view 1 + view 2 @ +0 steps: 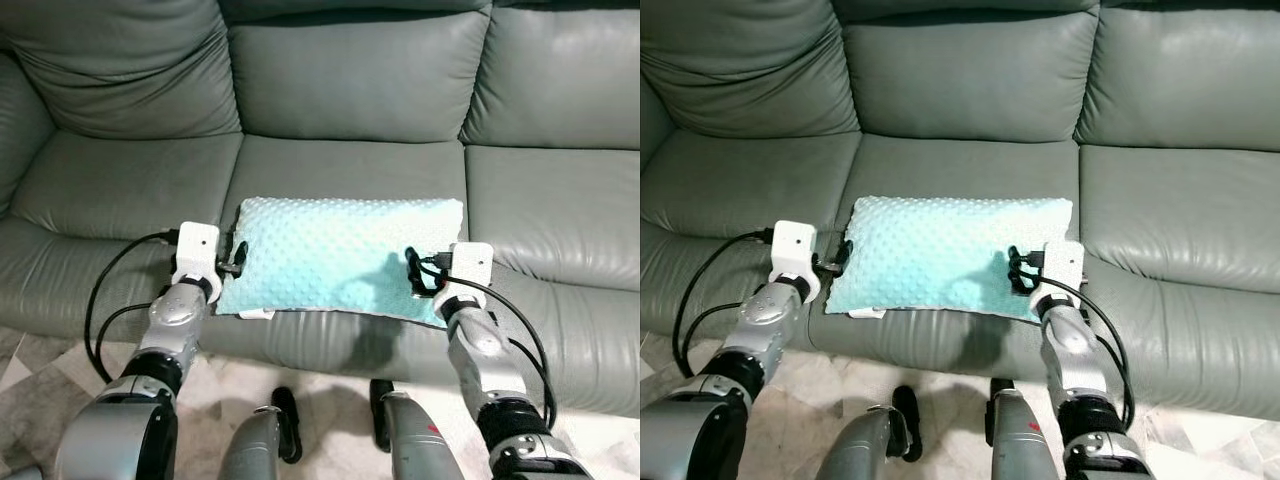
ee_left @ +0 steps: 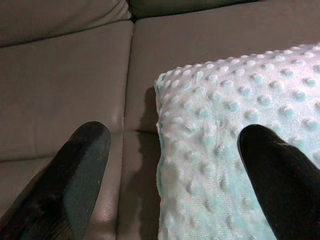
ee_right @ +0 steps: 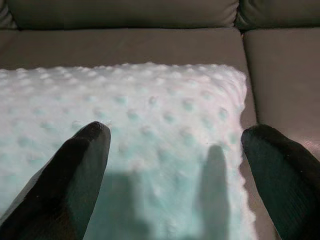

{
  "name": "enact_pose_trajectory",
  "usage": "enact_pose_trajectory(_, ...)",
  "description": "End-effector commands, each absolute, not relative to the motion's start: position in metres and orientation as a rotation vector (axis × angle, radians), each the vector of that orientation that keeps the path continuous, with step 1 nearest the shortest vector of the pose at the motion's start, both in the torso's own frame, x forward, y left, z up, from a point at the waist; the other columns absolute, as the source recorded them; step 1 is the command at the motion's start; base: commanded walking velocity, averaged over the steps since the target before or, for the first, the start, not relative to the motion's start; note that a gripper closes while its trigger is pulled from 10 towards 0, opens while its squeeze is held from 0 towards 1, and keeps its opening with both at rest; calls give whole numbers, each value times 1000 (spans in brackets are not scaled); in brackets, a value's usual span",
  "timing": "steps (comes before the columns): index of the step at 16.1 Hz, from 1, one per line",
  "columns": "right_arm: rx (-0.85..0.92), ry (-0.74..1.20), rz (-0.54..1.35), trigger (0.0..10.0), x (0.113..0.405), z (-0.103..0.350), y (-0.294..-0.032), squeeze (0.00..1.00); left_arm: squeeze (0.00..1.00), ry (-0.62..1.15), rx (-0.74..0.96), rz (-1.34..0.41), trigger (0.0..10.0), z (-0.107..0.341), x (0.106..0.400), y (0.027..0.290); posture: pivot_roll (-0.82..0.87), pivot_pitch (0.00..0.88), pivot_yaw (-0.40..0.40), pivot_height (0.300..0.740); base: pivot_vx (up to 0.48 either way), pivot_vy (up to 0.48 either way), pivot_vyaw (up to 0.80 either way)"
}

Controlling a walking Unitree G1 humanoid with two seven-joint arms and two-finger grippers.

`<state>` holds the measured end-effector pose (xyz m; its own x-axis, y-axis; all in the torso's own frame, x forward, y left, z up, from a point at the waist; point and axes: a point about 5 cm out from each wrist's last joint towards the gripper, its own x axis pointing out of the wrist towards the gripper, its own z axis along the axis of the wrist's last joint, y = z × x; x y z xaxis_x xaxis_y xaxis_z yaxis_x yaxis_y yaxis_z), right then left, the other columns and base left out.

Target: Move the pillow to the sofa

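A mint-green dotted pillow (image 1: 335,255) lies flat on the middle seat of the grey-green leather sofa (image 1: 130,185), its near edge at the seat's front. My left gripper (image 1: 235,258) is at the pillow's left end, open, one finger (image 2: 82,165) over the leather and the other over the pillow (image 2: 220,150). At the right end my right gripper (image 1: 418,272) is open too, one finger over the dotted fabric (image 3: 160,120) and the other over the leather. Neither gripper holds anything.
Sofa back cushions (image 1: 350,70) rise behind the pillow; seats on either side (image 1: 550,205) are bare. Black cables (image 1: 100,300) loop from both wrists. My legs and feet (image 1: 285,425) stand on pale tiled floor (image 1: 40,395) right before the sofa's front.
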<state>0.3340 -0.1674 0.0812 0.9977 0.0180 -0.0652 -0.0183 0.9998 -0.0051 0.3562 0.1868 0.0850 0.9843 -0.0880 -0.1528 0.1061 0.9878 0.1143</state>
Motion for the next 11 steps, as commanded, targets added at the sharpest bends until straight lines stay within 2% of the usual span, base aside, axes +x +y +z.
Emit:
enact_pose_trajectory(1, -20, 72, 46, 10000, 328, 77, -160, 1000, 1000, 165, 124, -84, 10000, 75, 346, 199, -138, 248, 118, 740, 0, 0, 0)
enact_pose_trajectory(3, -35, 50, 53, 10000, 328, 81, -157, 1000, 1000, 156, 112, -77, 10000, 73, 343, 203, -136, 184, 117, 740, 0, 0, 0)
enact_pose_trajectory(6, -70, 37, 188, 10000, 320, 80, -135, 1000, 1000, 178, 110, -75, 10000, 62, 333, 207, -135, 81, 104, 740, 0, 0, 0)
enact_pose_trajectory(9, -66, 37, 208, 10000, 311, 79, -128, 1000, 1000, 194, 122, -82, 10000, 51, 320, 211, -137, 13, 89, 740, 0, 0, 0)
enact_pose_trajectory(11, -79, 13, 205, 10000, 314, 87, -129, 1000, 1000, 190, 112, -48, 10000, 50, 317, 216, -140, 0, 83, 740, 0, 0, 0)
